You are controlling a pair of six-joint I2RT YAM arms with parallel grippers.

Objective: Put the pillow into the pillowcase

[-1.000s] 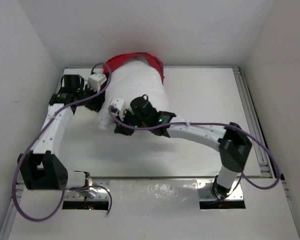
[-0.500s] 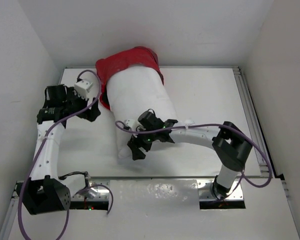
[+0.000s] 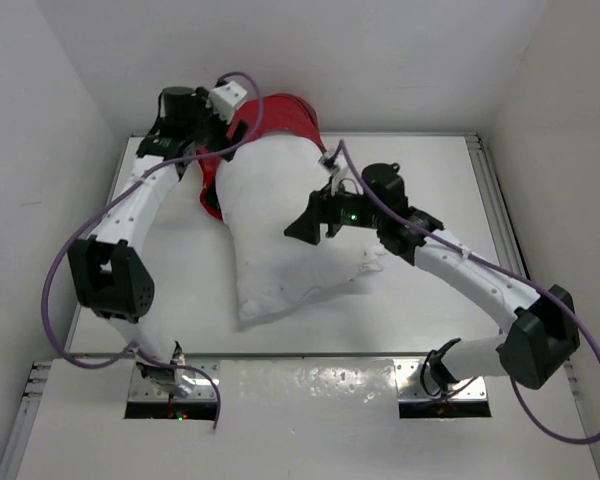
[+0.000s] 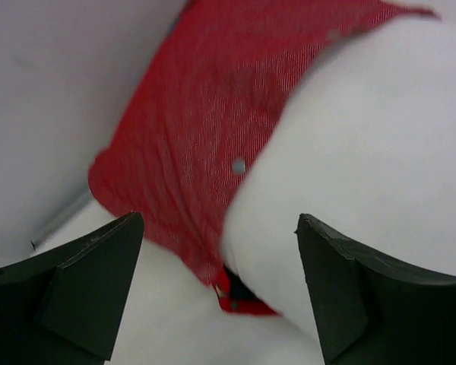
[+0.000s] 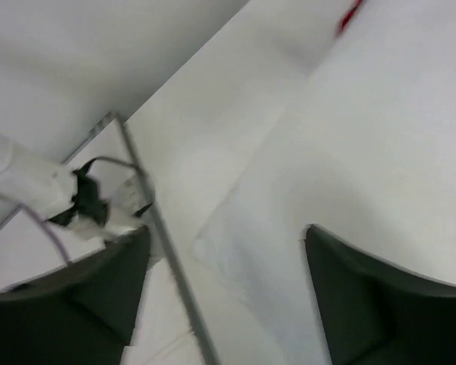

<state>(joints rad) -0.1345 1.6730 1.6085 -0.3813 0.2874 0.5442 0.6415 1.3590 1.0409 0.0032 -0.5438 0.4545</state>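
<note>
Pillow (image 3: 280, 230): big, white and puffy. It lies on the counter (image 3: 420, 170), running from the back edge, left of the middle, down toward the middle of the near edge.
Pillowcase (image 3: 280, 115): bright red. It is bunched up at the back edge, near the back left corner.
In the pillowcase: only the far end of the pillow. The red cloth wraps over that end and comes a little way down the pillow's left side.
Out of the pillowcase: most of the pillow. Its two near corners lie bare on the counter.
Done: I think the start is made, since one end is tucked in.
Left to do: the red cloth has to come down over the rest of the pillow, or the pillow has to go deeper in. That is the bigger part of the job.
Left jaws: wide apart and holding nothing. They hang over the left side of the pillowcase, where the red edge meets the white pillow.
Right jaws: wide apart and holding nothing. They are above the right side of the pillow, near its middle.
Cloth under the pillow: I cannot tell how far the red goes underneath.
</note>
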